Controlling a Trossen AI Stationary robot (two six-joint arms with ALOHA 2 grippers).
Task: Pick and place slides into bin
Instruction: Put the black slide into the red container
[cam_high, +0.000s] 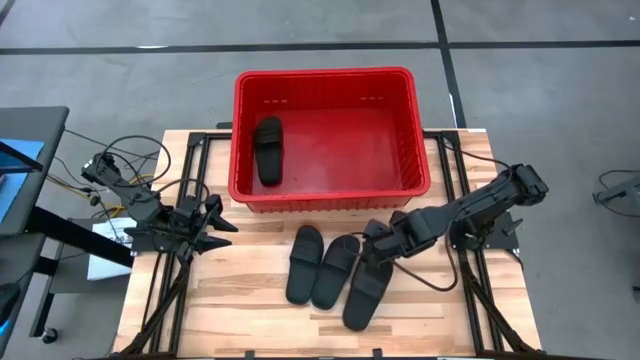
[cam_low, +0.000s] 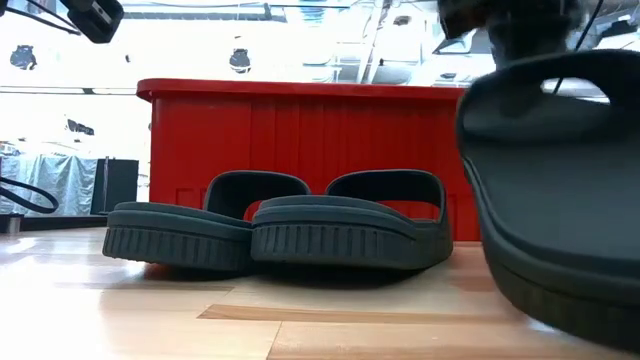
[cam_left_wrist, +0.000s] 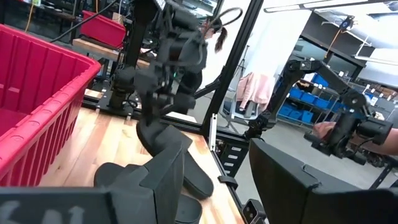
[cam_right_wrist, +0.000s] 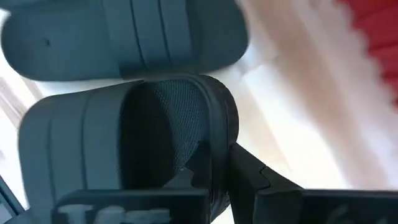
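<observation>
One slide (cam_high: 268, 150) already lies in the red bin (cam_high: 420, 175), near its left wall; three more lie on the worktop (cam_high: 250, 310) just in front of the bin. Two of these (cam_high: 304, 264) (cam_high: 334, 270) lie side by side and touching, and the rightmost slide (cam_high: 366, 293) lies beside them under the right gripper (cam_high: 378, 252). In the right wrist view this gripper's fingers (cam_right_wrist: 214, 158) straddle the rim at the slide's toe end, one over the footbed and one outside, apparently clamped on it. The low view suggests the slide is tilted with one end off the wood. The left gripper (cam_high: 215, 228) waits over the worktop's left side with its fingers spread and nothing between them. Handling judgement: the slides look like light, matte foam, soft enough to flex but not fragile or slippery. The strap band is the best hold, being thin enough to span, whereas the sole's full width is not. Expect the sole to swing beneath a strap grip.
</observation>
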